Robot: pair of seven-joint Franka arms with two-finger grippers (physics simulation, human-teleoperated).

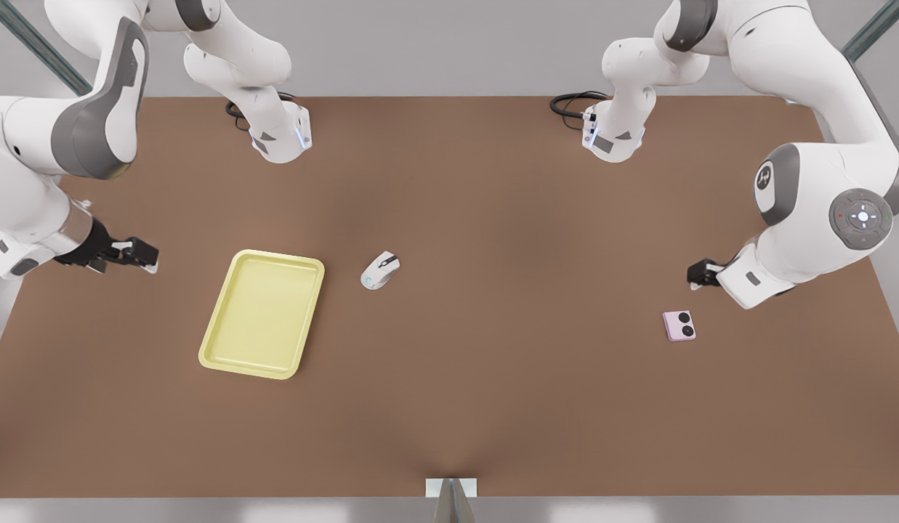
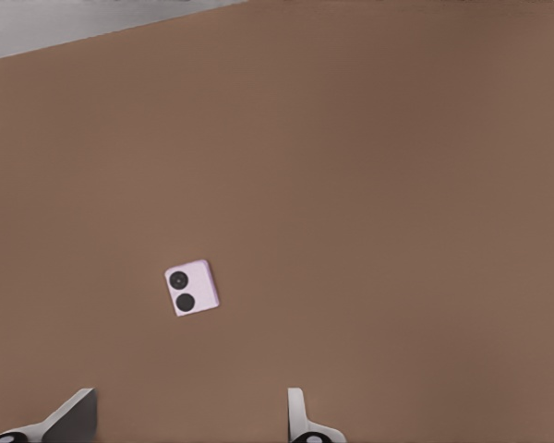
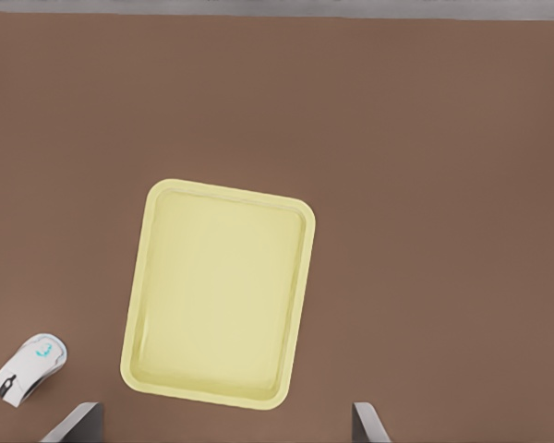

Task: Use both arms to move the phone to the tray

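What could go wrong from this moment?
1. The phone lies flat on the table, giving the open left gripper beside it thin edges to pinch; it may slip.
2. The tray sits far across the table, near the open right gripper, so a handover seems likely and could drop the phone.
3. The computer mouse lies between and could get bumped.

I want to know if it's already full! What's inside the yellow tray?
Nothing: the pale yellow rectangular tray shows only its own bare floor. The small pink phone lies far off on the brown table. Whatever is underneath the tray is hidden.
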